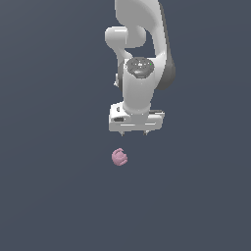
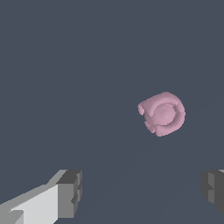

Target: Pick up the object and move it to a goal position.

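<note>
Plainly, the pink lobed blob (image 1: pixel 119 157) lies loose on the flat dark ground, below the claw (image 1: pixel 135 133) and a little off toward the exterior view's left of it, near but not touching; nothing grips it and nothing props it, so it rests where it sits, a ring of bumps around a smoother rounded middle (image 2: pixel 162 113) as the wrist view shows it. The claw hangs above with its fingers pointing down and spread wide; in the wrist view the two grey pads (image 2: pixel 70 192) stand far apart, nothing between them, and the blob sits ahead of the gap rather than inside it; I judge the spread is kept ready for a descent, and that the claw must first shift over the blob before lowering.

Much is hard to read; no goal marker shows in either view, so where the blob must go cannot be told; one finger is cut by the wrist picture's edge, only its pad face showing; in the exterior view the fingertips are mere small stubs under the white hand; the arm (image 1: pixel 142 44) runs out of frame above; the ground carries no shadows or marks, so the claw's height over the blob stays uncertain.
</note>
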You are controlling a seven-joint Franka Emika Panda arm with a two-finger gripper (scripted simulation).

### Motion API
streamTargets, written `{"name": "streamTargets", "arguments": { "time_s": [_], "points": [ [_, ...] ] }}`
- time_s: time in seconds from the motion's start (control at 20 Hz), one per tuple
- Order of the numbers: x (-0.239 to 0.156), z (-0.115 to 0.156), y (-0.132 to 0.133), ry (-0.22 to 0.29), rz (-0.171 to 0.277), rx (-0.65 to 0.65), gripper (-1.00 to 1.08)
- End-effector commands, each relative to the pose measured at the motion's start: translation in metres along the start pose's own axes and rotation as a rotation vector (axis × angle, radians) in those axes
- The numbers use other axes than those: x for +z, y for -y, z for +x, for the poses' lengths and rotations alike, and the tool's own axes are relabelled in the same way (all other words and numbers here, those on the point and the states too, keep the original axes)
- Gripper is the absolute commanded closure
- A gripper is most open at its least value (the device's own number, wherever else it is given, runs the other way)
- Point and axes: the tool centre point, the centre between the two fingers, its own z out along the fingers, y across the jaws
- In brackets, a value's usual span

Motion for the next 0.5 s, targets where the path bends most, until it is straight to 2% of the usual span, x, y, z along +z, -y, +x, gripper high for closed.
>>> {"name": "streamTargets", "arguments": {
  "time_s": [0.0,0.45],
  "points": [
    [-0.0016,0.0010,0.0027,-0.006,-0.004,-0.007,-0.92],
    [0.0022,0.0032,-0.0012,-0.005,-0.003,-0.026,-0.92]
  ]
}}
